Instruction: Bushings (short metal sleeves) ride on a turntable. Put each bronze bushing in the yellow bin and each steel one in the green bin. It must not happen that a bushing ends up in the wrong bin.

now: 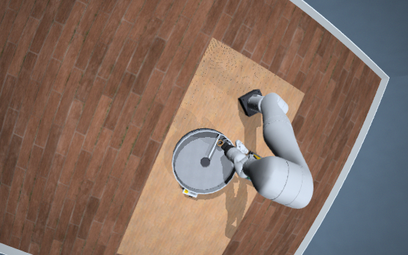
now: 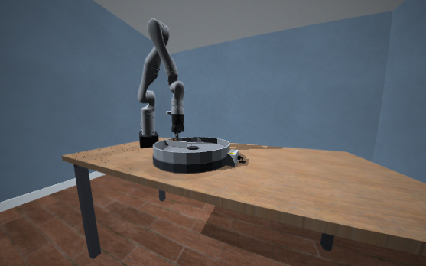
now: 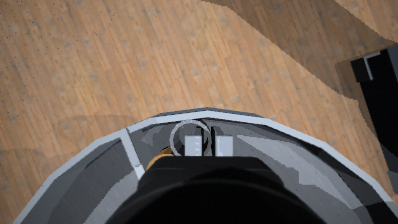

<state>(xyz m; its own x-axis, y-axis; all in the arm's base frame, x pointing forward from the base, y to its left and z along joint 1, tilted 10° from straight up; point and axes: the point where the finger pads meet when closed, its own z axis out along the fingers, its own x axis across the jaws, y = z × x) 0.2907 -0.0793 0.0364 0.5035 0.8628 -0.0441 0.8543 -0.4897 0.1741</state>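
My gripper (image 3: pixel 207 137) (image 2: pixel 177 138) reaches down into the turntable (image 1: pixel 190 172) (image 2: pixel 190 156) beside its radial divider. It is shut on the wall of a steel bushing (image 3: pixel 174 140), with one finger inside the ring and one outside. The bushing sits low, close to the rim; whether it touches the turntable floor is hard to tell. A bronze bushing (image 3: pixel 157 157) (image 1: pixel 221 143) lies between the steel one and the divider, partly hidden by the gripper body in the wrist view. A piece of the yellow bin (image 1: pixel 257 156) shows beside the arm. The green bin is almost wholly hidden under the arm.
The divider (image 1: pixel 213 148) (image 3: pixel 131 150) runs from the hub (image 1: pixel 205 162) to the raised rim. A small control box (image 1: pixel 190 193) (image 2: pixel 233 157) stands against the turntable's outer side. A dark object (image 3: pixel 382 110) stands at the right edge of the wrist view.
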